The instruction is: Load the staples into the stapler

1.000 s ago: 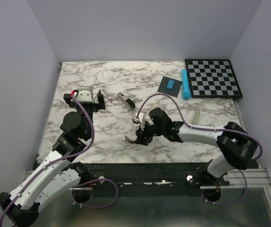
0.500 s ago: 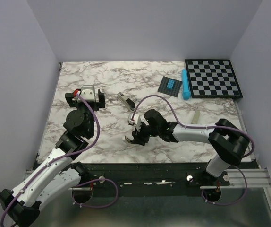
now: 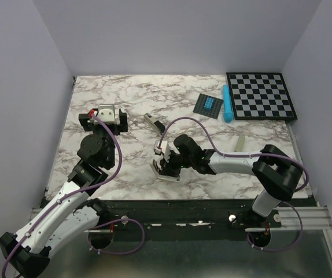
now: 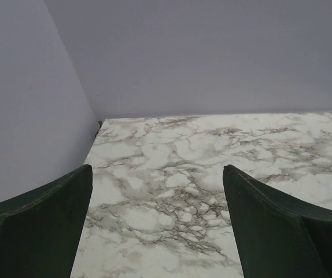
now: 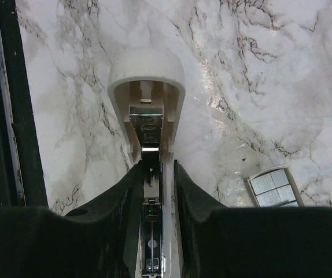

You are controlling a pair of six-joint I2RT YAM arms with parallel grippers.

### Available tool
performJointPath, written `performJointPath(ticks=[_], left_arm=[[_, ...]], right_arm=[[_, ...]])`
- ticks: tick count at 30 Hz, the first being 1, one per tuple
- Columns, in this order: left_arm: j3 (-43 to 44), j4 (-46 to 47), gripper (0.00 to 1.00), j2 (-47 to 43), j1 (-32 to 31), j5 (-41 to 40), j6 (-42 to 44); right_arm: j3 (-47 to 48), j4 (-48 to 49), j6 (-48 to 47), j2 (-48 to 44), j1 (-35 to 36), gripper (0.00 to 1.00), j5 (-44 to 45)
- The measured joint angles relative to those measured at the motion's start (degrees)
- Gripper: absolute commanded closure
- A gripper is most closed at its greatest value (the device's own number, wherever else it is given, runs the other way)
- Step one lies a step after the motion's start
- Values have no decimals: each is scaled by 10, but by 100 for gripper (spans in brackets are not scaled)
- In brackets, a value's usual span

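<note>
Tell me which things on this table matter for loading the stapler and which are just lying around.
For the job:
stapler
box of staples

Lying about:
chessboard
blue tube
dark square with a blue middle
beige bar

Nothing readable here, honestly. No lettering, brand, number or sign comes out legible in any of the views, and I can't make out any print on the stapler (image 5: 147, 69) or the little staples box (image 5: 273, 186) either.
</note>
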Motion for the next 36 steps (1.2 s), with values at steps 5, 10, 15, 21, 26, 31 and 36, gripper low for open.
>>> performJointPath(ticks=[5,10,15,21,26,31,36], left_arm=[[0,0,1,0,1,0,0],[0,0,1,0,2,0,0],[0,0,1,-3,8,0,-1],[-6,4,1,-15,23,0,-4],[-8,4,1,-16,31,0,-10],[-9,4,1,-16,48,4,-23],[-9,3,1,-19,66,16,-40]], right_arm=[[7,-1,1,12,9,76,0],[8,2,4,15,24,93,14],[8,30,21,15,36,99,70],[15,68,59,18,37,99,187],[66,75,110,55,37,99,269],[94,72,181,81,40,99,320],[111,63,240,105,54,99,364]])
